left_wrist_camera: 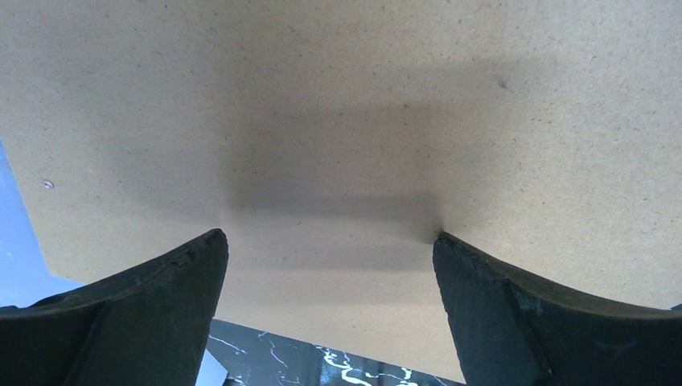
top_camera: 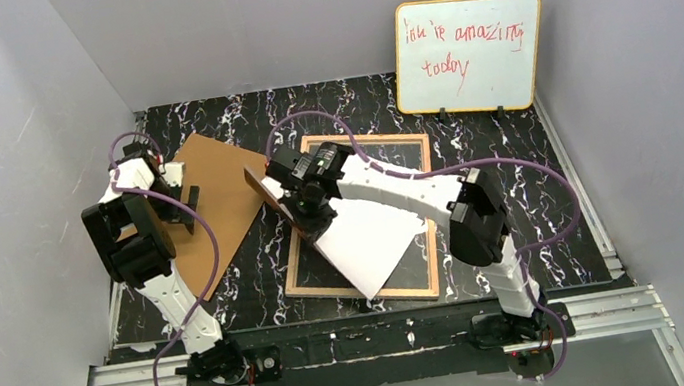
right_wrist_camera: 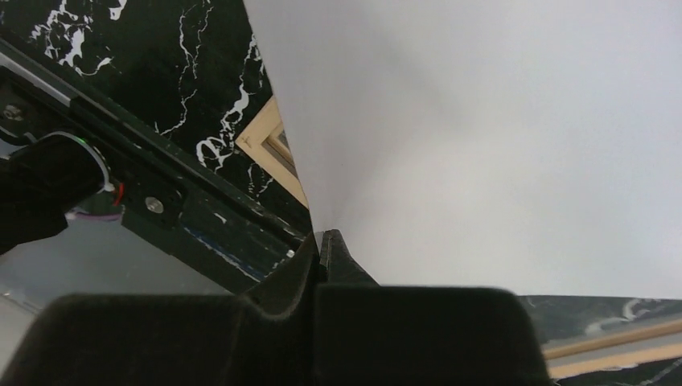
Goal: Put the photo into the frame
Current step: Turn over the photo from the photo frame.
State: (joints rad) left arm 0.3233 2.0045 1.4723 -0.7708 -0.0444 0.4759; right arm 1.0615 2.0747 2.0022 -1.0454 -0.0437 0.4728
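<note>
Square white-backed rectangular photo (top_camera: 370, 240), pinched in shut right gripper (right_wrist_camera: 324, 241), to tan wooden frame (top_camera: 427, 287); lower flat. Leave left gripper (left_wrist_camera: 330, 249) gaping, empty, over brown board (top_camera: 216, 185), 9 o'clock.

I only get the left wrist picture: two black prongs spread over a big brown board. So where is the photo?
Observer: The right gripper is shut on an edge of the photo, which shows its plain white back.
Operator: And the frame?
Observer: The frame lies flat on the table, tan side up, just right of your brown board. From above, the photo overlaps it.
Operator: Anything else out there?
Observer: A whiteboard with red writing stands at the back right.
</note>
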